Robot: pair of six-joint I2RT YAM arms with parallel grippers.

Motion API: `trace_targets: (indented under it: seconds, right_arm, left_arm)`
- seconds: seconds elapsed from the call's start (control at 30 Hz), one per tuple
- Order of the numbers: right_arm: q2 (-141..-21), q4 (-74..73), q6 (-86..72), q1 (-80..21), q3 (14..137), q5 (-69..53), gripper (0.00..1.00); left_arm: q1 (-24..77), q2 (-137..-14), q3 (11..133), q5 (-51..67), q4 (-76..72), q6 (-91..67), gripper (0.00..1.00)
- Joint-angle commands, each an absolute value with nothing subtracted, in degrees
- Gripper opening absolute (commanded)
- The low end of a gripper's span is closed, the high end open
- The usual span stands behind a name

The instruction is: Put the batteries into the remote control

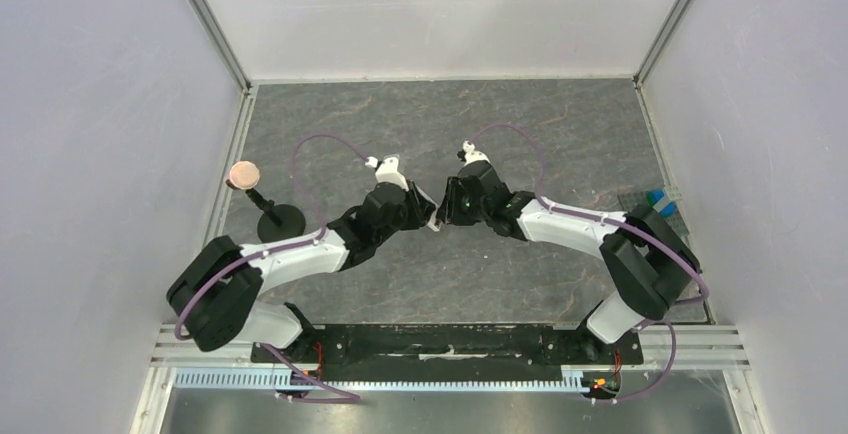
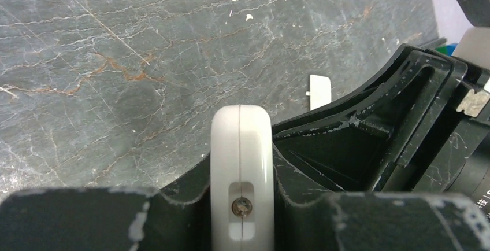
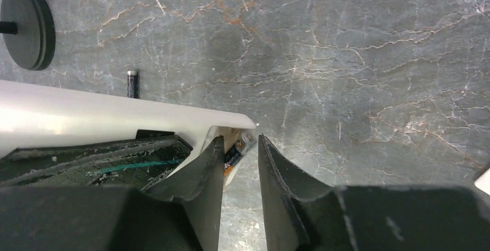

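The left gripper (image 2: 241, 173) was clamped on the small white rectangular plastic remote control (image 2: 241, 141), which stood edge-on between its two black fingers (image 2: 173, 205), with a small screw showing in the near edge. In the overhead view this gripper met the right gripper (image 3: 240, 161) over the middle of the grey marbled stone table (image 3: 375, 60).

The right gripper's jaws were narrowly parted, with bare table showing through the gap and nothing between them. Its tips sat just beside the open end of the remote control. There, a small dark cylindrical battery (image 3: 237, 147) with an orange mark appeared to lie in the compartment, though the left finger (image 3: 208, 173) hid most of it.

A second battery (image 3: 132, 83), dark with a pale tip, lay on the table beyond the remote control, apart from both grippers. Near it stood a black round disc base (image 3: 29, 28), which carried a thin stem with a pinkish round top (image 1: 244, 172). A small white square plastic cover piece (image 2: 319, 92) lay on the table just behind the right gripper's black housing.
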State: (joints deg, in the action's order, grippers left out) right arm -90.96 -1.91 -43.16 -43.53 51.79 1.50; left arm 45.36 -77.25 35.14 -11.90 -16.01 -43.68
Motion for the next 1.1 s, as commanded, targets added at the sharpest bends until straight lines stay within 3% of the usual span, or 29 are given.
trace_targets:
  seconds: [0.0, 0.5, 0.83, 1.07]
  right_arm:
    - [-93.4, 2.4, -45.3, -41.7, 49.2, 0.2, 0.28]
    - [-88.1, 16.4, -55.1, -36.2, 38.9, -8.6, 0.06]
    - [-73.3, 15.8, -57.0, -33.2, 37.3, -7.9, 0.01]
    - [-66.4, 16.5, -57.9, -33.2, 39.1, -6.7, 0.01]
  left_arm:
    - [46.5, -79.4, 40.2, -13.6, -22.0, -38.1, 0.02]
    - [47.3, -80.8, 40.5, -15.7, -20.4, -39.4, 0.02]
    - [46.6, -74.0, 41.1, -15.3, -17.8, -47.8, 0.02]
    - [42.1, -69.5, 38.6, -8.2, -22.8, -62.6, 0.02]
